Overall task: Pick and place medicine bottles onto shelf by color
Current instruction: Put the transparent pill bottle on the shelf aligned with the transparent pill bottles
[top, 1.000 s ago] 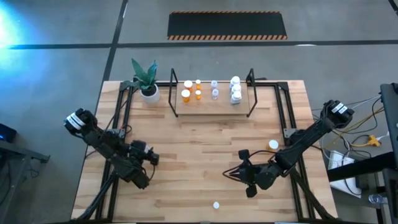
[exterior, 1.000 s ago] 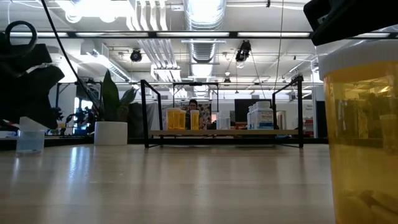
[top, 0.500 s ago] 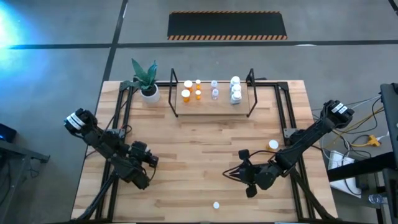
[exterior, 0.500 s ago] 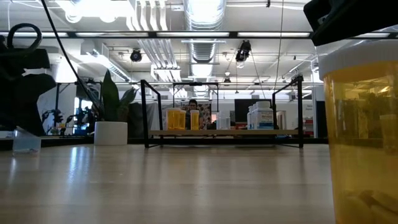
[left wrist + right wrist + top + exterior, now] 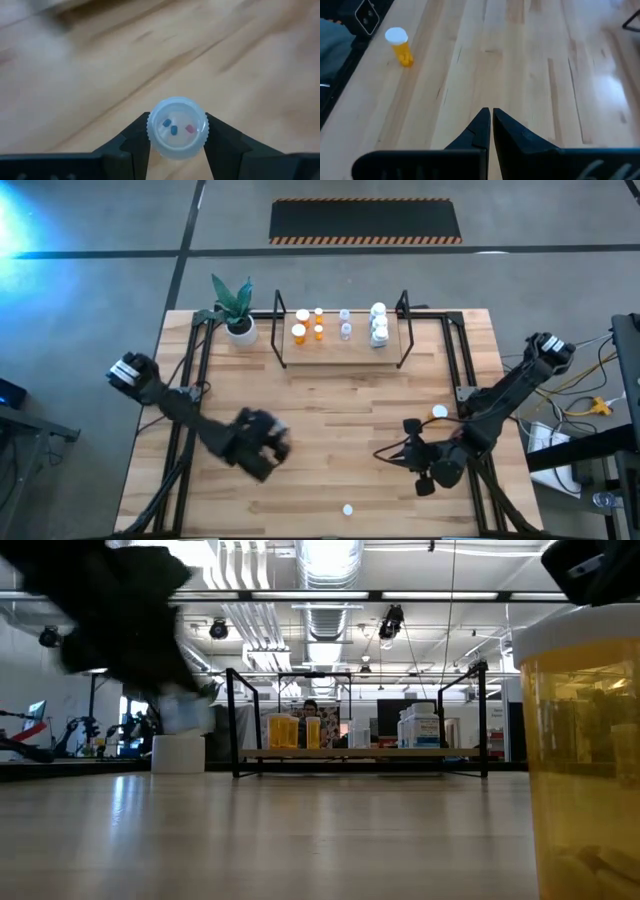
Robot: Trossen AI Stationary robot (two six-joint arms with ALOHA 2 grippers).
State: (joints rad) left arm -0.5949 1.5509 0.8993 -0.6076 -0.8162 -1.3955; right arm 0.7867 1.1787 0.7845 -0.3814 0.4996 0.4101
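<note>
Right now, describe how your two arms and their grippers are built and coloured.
Both arms are dark, nearly black, jointed links with black cables running along them. Each ends at the table's outer edge in a block with white markings. The left gripper has two broad, matte black fingers with angular inner faces. The right gripper has two black fingers tapering to sharp wedge-like tips.

Both arms are dark, jointed links, each with a white-marked band at the shoulder end. Left gripper [image 5: 177, 145] and right gripper [image 5: 491, 125]: black, wedge-shaped tapering fingers. Thin black cables loop beside the right arm's wrist.
</note>
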